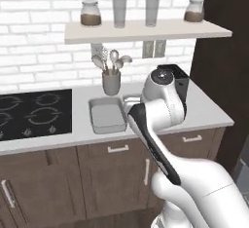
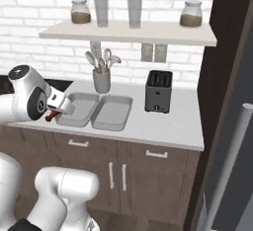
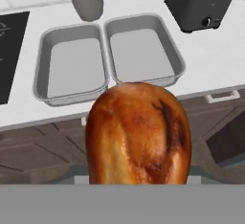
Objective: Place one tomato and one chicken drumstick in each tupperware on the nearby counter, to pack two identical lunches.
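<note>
Pale counter (image 2: 168, 121) over dark wood cabinets (image 2: 123, 168), white brick wall (image 2: 39, 8) behind. Black cooktop (image 1: 34, 112) set in at left; grey utensil holder (image 2: 101, 81) with spoons against the wall; dark toaster (image 2: 158, 92) to the right. Wall shelf (image 2: 128, 32) above bears two jars and two glasses. Two grey trays (image 3: 72, 62) (image 3: 143, 50) lie side by side on the counter, rims touching or nearly so, both bare inside, long sides running near to far. Gripper (image 2: 58, 110) hangs at the near left of the trays, just off the counter's front edge. Jaws clenched on a drumstick (image 3: 139, 132): its fat golden-brown end bulges in the hand view, in front of the trays, over the cabinet fronts. In the right base view a reddish-brown bit pokes out below the gripper.
</note>
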Motion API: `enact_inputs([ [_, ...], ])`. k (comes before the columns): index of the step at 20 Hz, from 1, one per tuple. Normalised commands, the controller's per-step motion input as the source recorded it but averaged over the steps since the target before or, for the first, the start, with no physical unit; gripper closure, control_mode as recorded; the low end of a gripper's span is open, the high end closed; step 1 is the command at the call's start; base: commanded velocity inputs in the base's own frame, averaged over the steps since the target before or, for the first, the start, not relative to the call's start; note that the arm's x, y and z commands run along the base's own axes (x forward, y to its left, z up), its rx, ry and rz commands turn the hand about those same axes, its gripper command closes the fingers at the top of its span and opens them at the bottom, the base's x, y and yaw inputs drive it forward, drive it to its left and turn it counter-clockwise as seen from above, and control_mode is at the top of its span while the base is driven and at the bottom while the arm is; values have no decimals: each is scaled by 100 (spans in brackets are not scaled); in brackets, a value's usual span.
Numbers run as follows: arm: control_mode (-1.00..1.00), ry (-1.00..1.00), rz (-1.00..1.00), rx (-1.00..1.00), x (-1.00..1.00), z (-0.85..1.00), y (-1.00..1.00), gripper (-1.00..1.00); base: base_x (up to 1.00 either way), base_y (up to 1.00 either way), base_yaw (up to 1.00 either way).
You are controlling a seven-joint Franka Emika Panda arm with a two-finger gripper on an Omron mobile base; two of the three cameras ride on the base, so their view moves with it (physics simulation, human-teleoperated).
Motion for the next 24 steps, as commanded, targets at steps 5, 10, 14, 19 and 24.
enact_inputs([
  [5,100,0,0,0,0,0,0,100,97,4,-18],
  [10,-100,2,-1,0,0,-20,-7,100,51,-1,-9],
  [14,-100,22,0,0,5,-100,-26,100,0,0,0],
  [19,-100,10,0,0,31,-89,-26,100,0,0,0],
  [24,-100,0,-1,0,47,-54,-25,100,0,0,0],
])
